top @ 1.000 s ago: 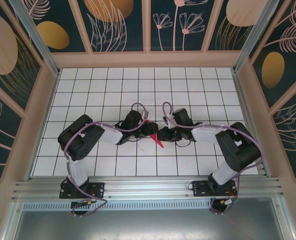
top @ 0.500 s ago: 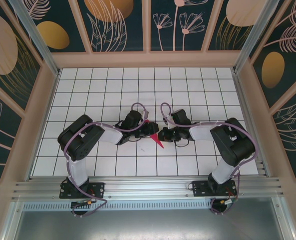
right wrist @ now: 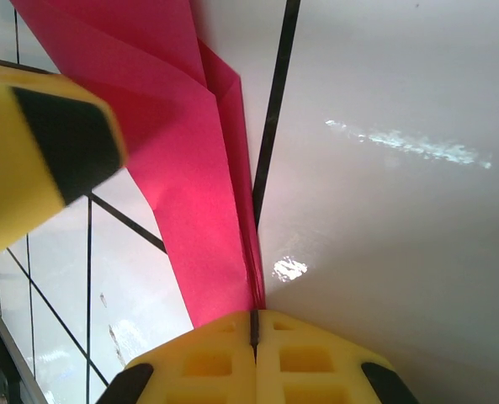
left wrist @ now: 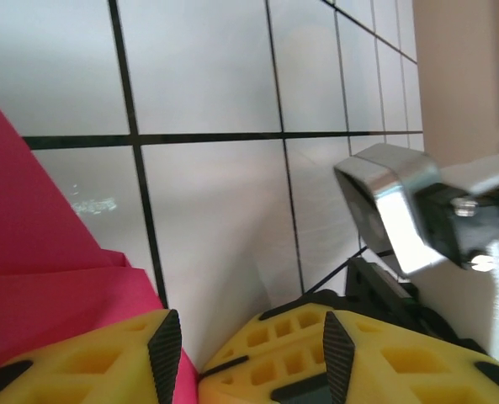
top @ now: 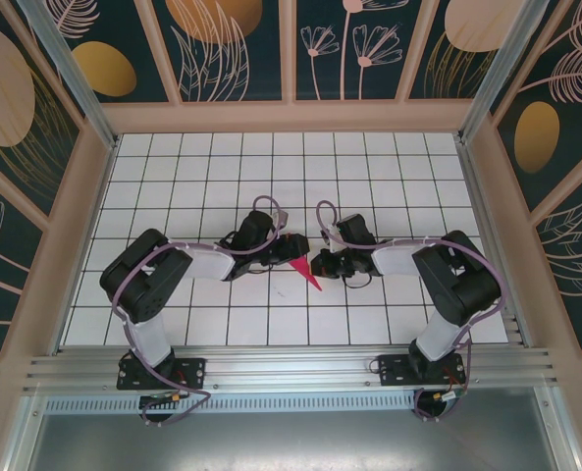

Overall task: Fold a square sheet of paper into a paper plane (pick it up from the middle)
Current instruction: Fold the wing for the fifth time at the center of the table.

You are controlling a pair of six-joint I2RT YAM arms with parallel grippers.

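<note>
**A:** We're over the white tiled table with black grid lines (top: pixel 222 167). The magenta-red paper plane (top: pixel 309 276), a narrow folded dart of thin paper, lies mid-table between the two arms, with its point aimed at the near edge.

**B:** And the right gripper (right wrist: pixel 253 318) has it! From its wrist we see the jaws pressed flat together. The creased layers run straight into the seam between them, so it's pinched at the fold.

**A:** Now the left gripper (top: pixel 296 251), just across from it. We see its yellow ribbed fingers (left wrist: pixel 89 366) standing partly apart, with bare tile showing between them. The paper lies against the left-hand finger and dips behind it. We don't see it squeezed.

**B:** From above, the two black gripper bodies cover most of the dart. We make out the sharp tip and a sliver of red by the left wrist.

**A:** In the left wrist view the paper is cut off by the frame edge and by the finger, so we can't trace its outline there.

**B:** In the right wrist view the paper runs off the top. The yellow finger with a black pad (right wrist: pixel 51 156) beside it is a blur, and we can't tell whether it touches.

**A:** There's also a shiny silver block on dark hardware (left wrist: pixel 392 210) at the right of the left wrist view. It's too close for us to identify.
</note>
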